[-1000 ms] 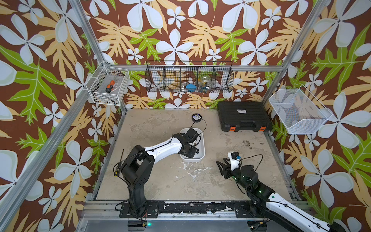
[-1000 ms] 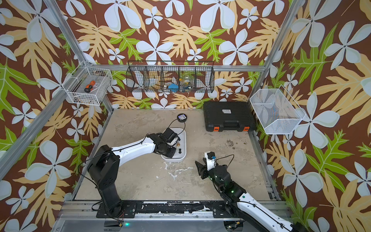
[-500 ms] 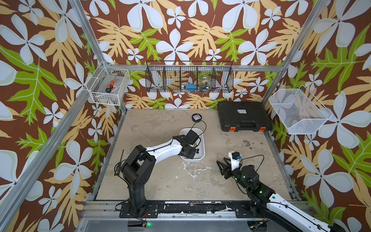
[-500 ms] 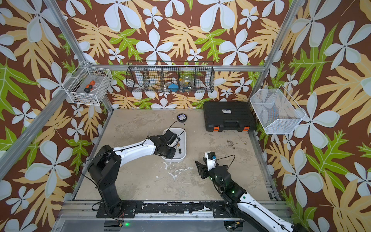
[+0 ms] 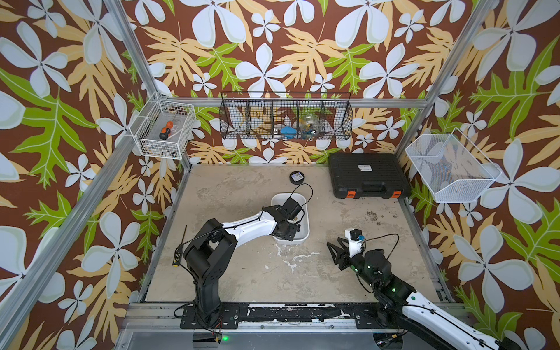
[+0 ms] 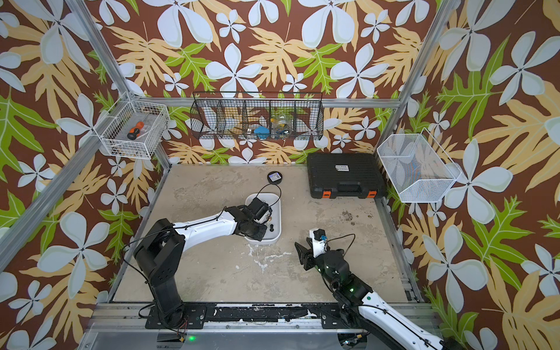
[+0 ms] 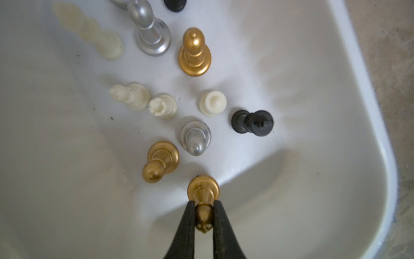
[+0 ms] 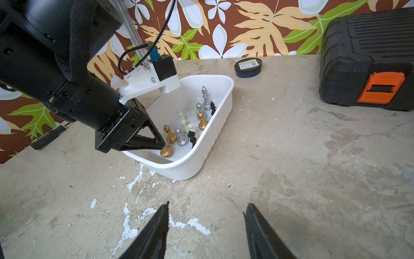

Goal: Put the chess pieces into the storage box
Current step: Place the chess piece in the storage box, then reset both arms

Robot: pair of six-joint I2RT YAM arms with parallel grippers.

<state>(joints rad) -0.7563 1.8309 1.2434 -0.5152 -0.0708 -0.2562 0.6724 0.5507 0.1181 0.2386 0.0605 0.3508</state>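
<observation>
Stained tabletop (image 5: 242, 272), floral walls (image 5: 272, 45). Left tool (image 7: 204, 204) pinches gold chess piece (image 7: 203, 187) by its head, inside storage box (image 7: 378, 139). Long axis runs on from the tips, base leading, near the box's corner wall, beside other chess pieces (image 7: 194, 51). Right tool (image 8: 208, 204) gapes empty, outside the box.

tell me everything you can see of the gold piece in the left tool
The gold piece is shiny metallic gold, with a round ringed base, a thin neck and a rounded head. The left tool is shut on its upper part, black fingers on either side, base free. It sits low inside the white box, near one end, beside other pieces; whether its base touches the floor is unclear.
</observation>
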